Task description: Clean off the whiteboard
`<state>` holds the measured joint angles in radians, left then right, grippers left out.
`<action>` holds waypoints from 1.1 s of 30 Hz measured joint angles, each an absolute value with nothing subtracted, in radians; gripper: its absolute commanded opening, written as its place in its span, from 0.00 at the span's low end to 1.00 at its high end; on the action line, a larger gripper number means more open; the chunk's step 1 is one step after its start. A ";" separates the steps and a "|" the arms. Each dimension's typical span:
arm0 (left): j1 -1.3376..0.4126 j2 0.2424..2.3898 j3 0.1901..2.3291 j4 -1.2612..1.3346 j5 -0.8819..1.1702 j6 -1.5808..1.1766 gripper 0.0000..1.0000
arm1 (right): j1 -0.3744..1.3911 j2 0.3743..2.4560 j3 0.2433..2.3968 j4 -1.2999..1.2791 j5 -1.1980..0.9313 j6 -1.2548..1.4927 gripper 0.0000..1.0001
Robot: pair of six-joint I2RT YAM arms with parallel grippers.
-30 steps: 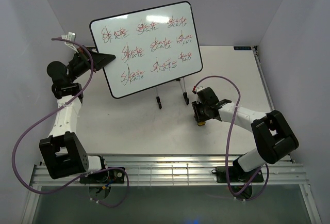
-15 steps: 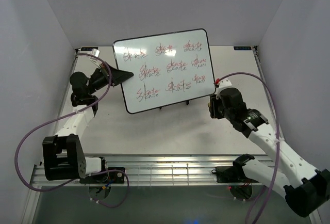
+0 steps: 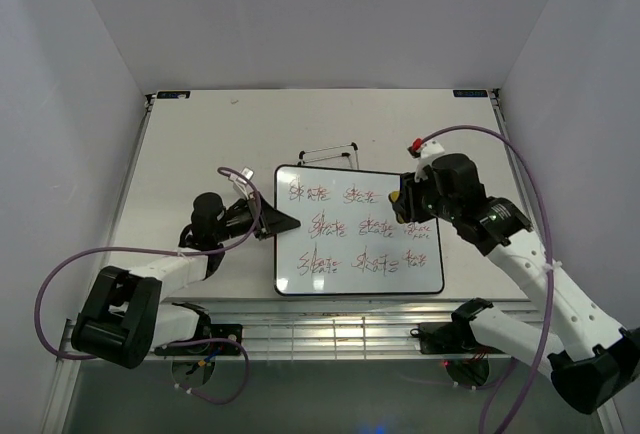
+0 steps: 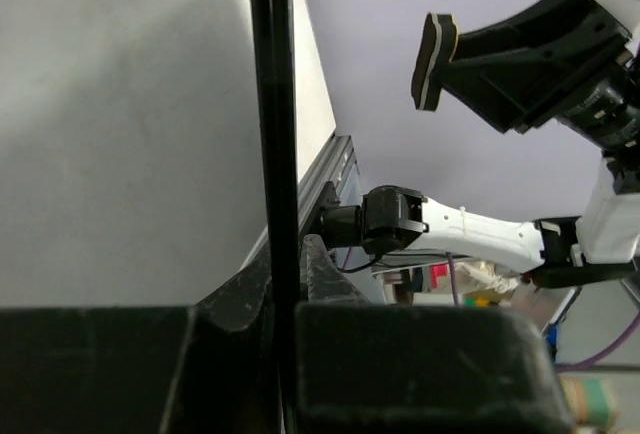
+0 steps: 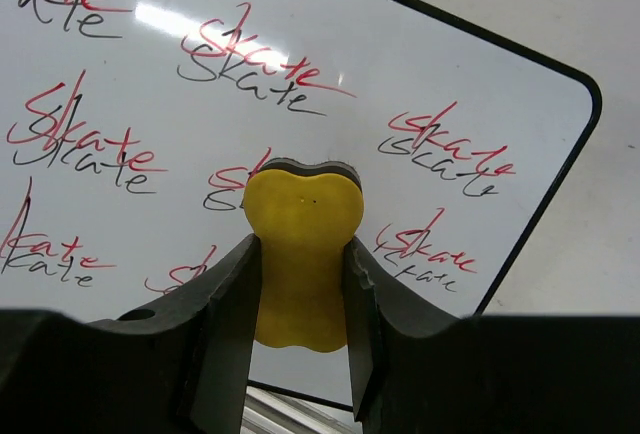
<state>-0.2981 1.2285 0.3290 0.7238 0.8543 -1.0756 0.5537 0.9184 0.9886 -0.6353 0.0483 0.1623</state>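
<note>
The whiteboard (image 3: 345, 254) lies roughly level in the front middle of the table, covered with rows of red-and-black "skate" writing. My left gripper (image 3: 283, 222) is shut on the black rim of its left edge. In the left wrist view that rim (image 4: 274, 104) runs edge-on between my jaws (image 4: 285, 254). My right gripper (image 3: 405, 202) is shut on the yellow eraser (image 3: 398, 198) and hangs over the board's upper right part. In the right wrist view the eraser (image 5: 300, 244) points at the writing on the whiteboard (image 5: 300, 44), just short of it.
The thin wire easel stand (image 3: 330, 152) is fixed to the board's back and sticks out past its far edge. Grey walls close in the table on three sides. A slatted metal rail (image 3: 330, 332) runs along the near edge between the arm bases.
The left arm has lowered the board with its stand still attached, from high up and farther back to the front middle. The right arm rose with the eraser and moved over the board.
</note>
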 measured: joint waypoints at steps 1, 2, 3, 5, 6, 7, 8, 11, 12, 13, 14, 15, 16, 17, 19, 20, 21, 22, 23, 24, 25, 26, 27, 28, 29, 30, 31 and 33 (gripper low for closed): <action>-0.297 1.228 0.312 0.719 0.846 -1.081 0.00 | 0.559 0.945 0.983 -0.627 0.029 0.162 0.27; -0.296 1.227 0.294 0.716 0.836 -1.095 0.00 | 0.567 0.973 0.983 -0.625 0.012 0.161 0.27; -0.296 1.226 0.280 0.717 0.828 -1.105 0.00 | 0.578 0.999 0.983 -0.617 -0.004 0.161 0.26; -0.296 1.215 0.258 0.725 0.815 -1.124 0.00 | 0.618 1.050 0.987 -0.600 -0.017 0.161 0.26; -0.296 1.208 0.247 0.728 0.811 -1.129 0.00 | 0.643 1.080 0.997 -0.596 -0.022 0.161 0.26; -0.296 1.201 0.236 0.735 0.807 -1.135 0.00 | 0.675 1.112 1.011 -0.590 -0.024 0.161 0.26; -0.296 1.196 0.225 0.738 0.804 -1.140 0.00 | 0.706 1.147 1.027 -0.578 -0.025 0.161 0.26; -0.295 1.187 0.197 0.741 0.795 -1.159 0.00 | 0.793 1.260 1.095 -0.550 -0.026 0.161 0.26; -0.294 1.184 0.187 0.741 0.793 -1.165 0.00 | 0.820 1.306 1.128 -0.540 -0.024 0.161 0.27; -0.292 1.182 0.177 0.740 0.793 -1.171 0.00 | 0.836 1.339 1.152 -0.529 -0.023 0.161 0.27; -0.291 1.180 0.170 0.738 0.793 -1.174 0.00 | 0.857 1.377 1.177 -0.516 -0.023 0.161 0.27; -0.290 1.179 0.162 0.736 0.792 -1.176 0.00 | 0.875 1.416 1.206 -0.511 -0.023 0.160 0.27; -0.290 1.176 0.155 0.732 0.792 -1.177 0.00 | 0.892 1.460 1.239 -0.503 -0.023 0.160 0.27; -0.290 1.174 0.148 0.728 0.792 -1.178 0.00 | 0.905 1.499 1.271 -0.502 -0.023 0.158 0.27; -0.290 1.170 0.136 0.715 0.792 -1.179 0.00 | 0.921 1.565 1.333 -0.498 -0.024 0.156 0.27; -0.290 1.168 0.133 0.709 0.792 -1.182 0.00 | 0.926 1.595 1.361 -0.496 -0.026 0.154 0.27; -0.290 1.167 0.129 0.702 0.792 -1.184 0.00 | 0.932 1.626 1.392 -0.500 -0.027 0.153 0.27; -0.290 1.164 0.125 0.698 0.793 -1.186 0.00 | 0.937 1.654 1.420 -0.498 -0.027 0.152 0.27; -0.290 1.163 0.122 0.693 0.794 -1.188 0.00 | 0.945 1.684 1.451 -0.504 -0.027 0.150 0.27; -0.290 1.162 0.120 0.686 0.796 -1.190 0.00 | 0.949 1.711 1.479 -0.504 -0.027 0.149 0.27; -0.290 1.162 0.117 0.681 0.799 -1.191 0.00 | 0.953 1.736 1.503 -0.505 -0.027 0.149 0.27; -0.290 1.161 0.112 0.680 0.801 -1.192 0.00 | 0.959 1.758 1.522 -0.505 -0.027 0.149 0.27; -0.290 1.160 0.107 0.678 0.801 -1.195 0.00 | 0.965 1.776 1.536 -0.505 -0.027 0.149 0.28; -0.290 1.158 0.102 0.672 0.801 -1.198 0.00 | 0.971 1.790 1.543 -0.505 -0.029 0.149 0.29; -0.290 1.155 0.098 0.669 0.802 -1.200 0.00 | 0.976 1.802 1.544 -0.505 -0.031 0.149 0.29; -0.290 1.151 0.095 0.664 0.802 -1.201 0.00 | 0.981 1.811 1.544 -0.506 -0.034 0.149 0.29; -0.290 1.149 0.093 0.660 0.803 -1.201 0.00 | 0.984 1.822 1.545 -0.506 -0.036 0.149 0.29; -0.290 1.143 0.093 0.655 0.803 -1.200 0.00 | 0.990 1.839 1.545 -0.506 -0.040 0.149 0.29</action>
<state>-0.2897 1.1427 0.0929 0.6548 0.8032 -1.1999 0.9901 1.8393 1.5452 -0.5056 -0.0399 0.1493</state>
